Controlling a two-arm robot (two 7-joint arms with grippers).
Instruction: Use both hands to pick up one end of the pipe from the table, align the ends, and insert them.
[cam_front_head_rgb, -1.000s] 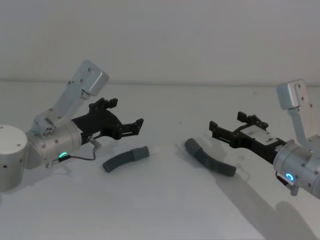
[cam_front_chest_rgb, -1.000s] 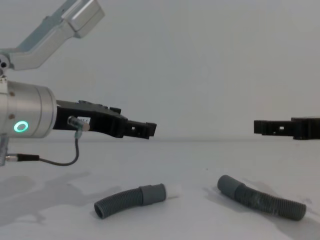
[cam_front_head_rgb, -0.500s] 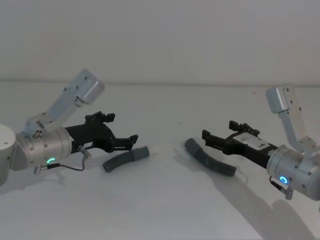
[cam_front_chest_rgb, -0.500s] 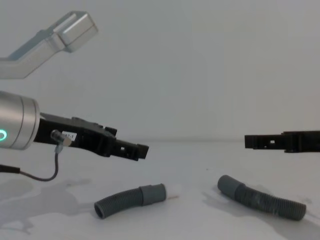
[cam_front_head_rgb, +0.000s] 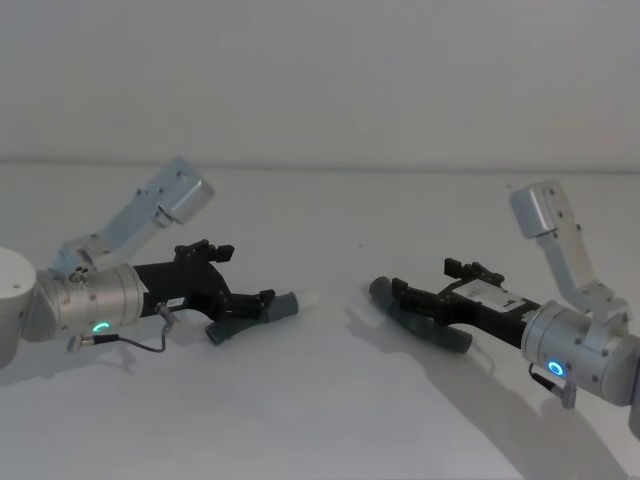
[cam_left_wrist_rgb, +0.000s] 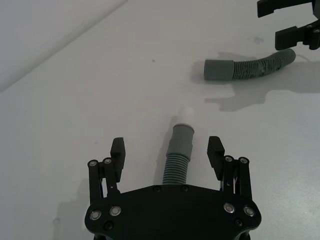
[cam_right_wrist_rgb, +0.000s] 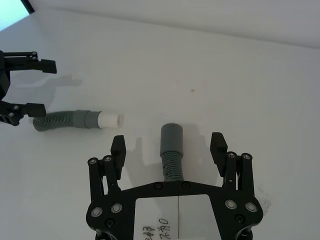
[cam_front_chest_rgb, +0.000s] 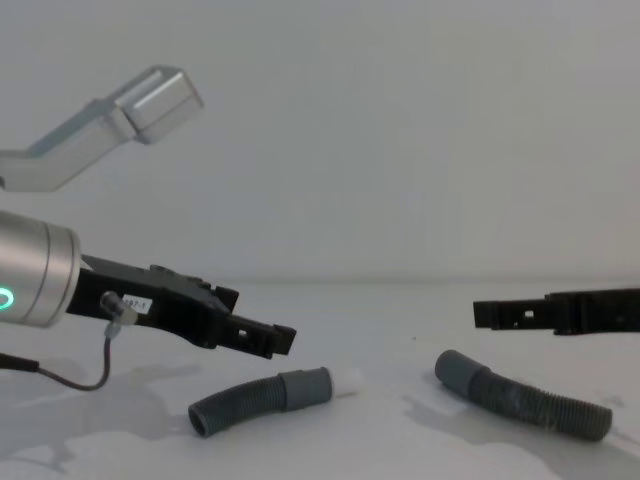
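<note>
Two dark grey corrugated pieces of the pipe lie on the off-white table (cam_front_head_rgb: 320, 410). The left piece (cam_front_head_rgb: 240, 320) (cam_front_chest_rgb: 250, 402) ends in a grey cuff (cam_left_wrist_rgb: 182, 136) with a white stub tip (cam_left_wrist_rgb: 186, 114). My left gripper (cam_front_head_rgb: 258, 302) (cam_left_wrist_rgb: 166, 150) hangs open just above this piece, one finger on each side of it. The right piece (cam_front_head_rgb: 425, 322) (cam_front_chest_rgb: 525, 398) has a plain grey cuff (cam_right_wrist_rgb: 171, 137). Over it my right gripper (cam_front_head_rgb: 402, 295) (cam_right_wrist_rgb: 168, 146), with its white label, is open and straddles it. In the chest view both grippers (cam_front_chest_rgb: 272, 340) (cam_front_chest_rgb: 497, 313) stay clear of the hoses.
The two cuffed ends face each other across a bare gap of table (cam_front_head_rgb: 340, 300). A pale wall (cam_front_head_rgb: 320, 80) rises behind the table's far edge. A thin cable (cam_front_head_rgb: 150, 340) loops under my left wrist.
Both grippers have come down, the right one also inward, from hovering high beside the hoses to straddling them close above. Neither hose piece has moved.
</note>
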